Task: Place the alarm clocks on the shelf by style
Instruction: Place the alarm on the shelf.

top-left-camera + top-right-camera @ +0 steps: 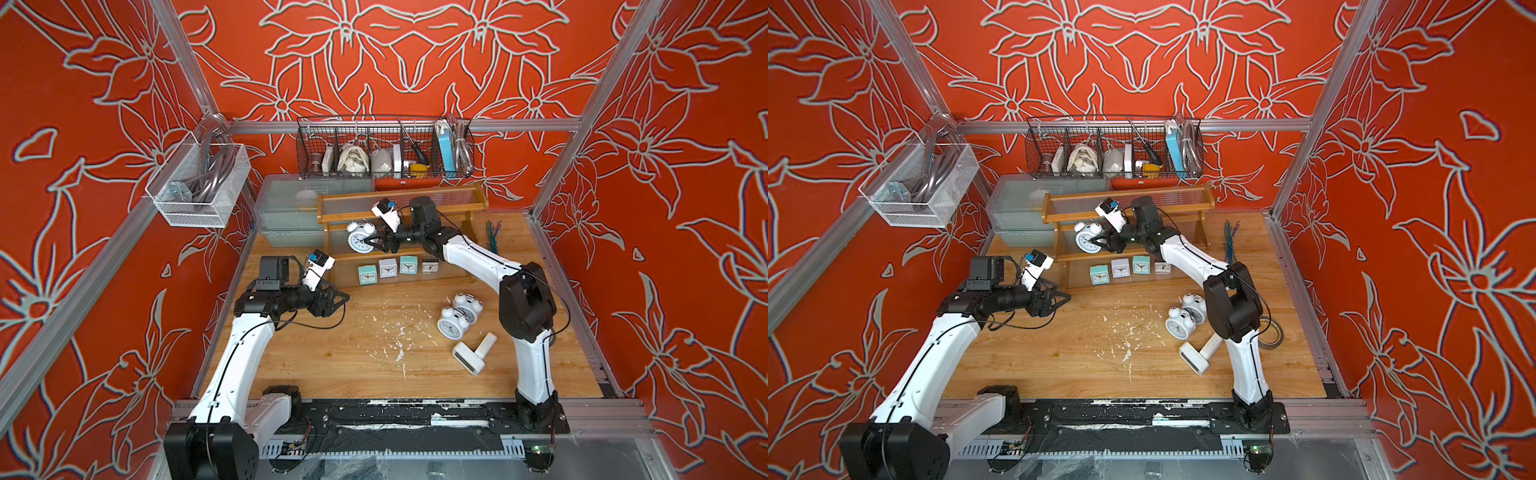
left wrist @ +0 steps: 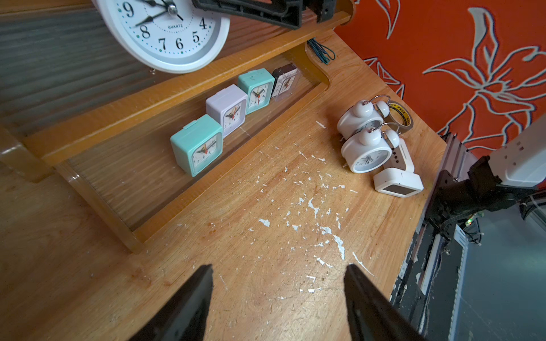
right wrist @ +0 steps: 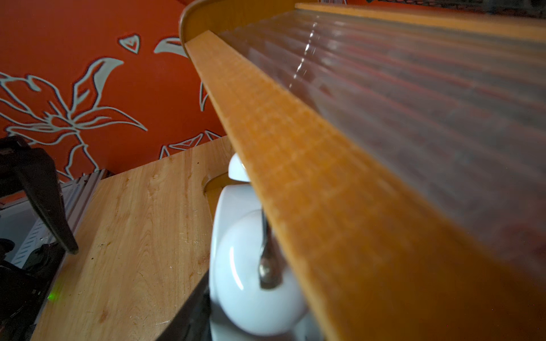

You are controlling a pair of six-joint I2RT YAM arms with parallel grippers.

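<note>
Near right of table (image 1: 332, 365): two white digital clocks (image 1: 468, 358), touching; just beyond, two twin-bell clocks (image 1: 451, 326) side by side; left gripper (image 2: 277, 268) over bare wood at left, fingers wide, holding nothing; four square clocks (image 1: 408, 264) in a row on lowest tier of shelf (image 1: 457, 204); right gripper (image 1: 374, 243) clamped on third twin-bell clock (image 1: 358, 242) at middle tier, left part; seated or not, cannot tell.

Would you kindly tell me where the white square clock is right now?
In both top views the white square clock stands on the lowest tier of the shelf, between the two teal clocks in the row of four.
</note>
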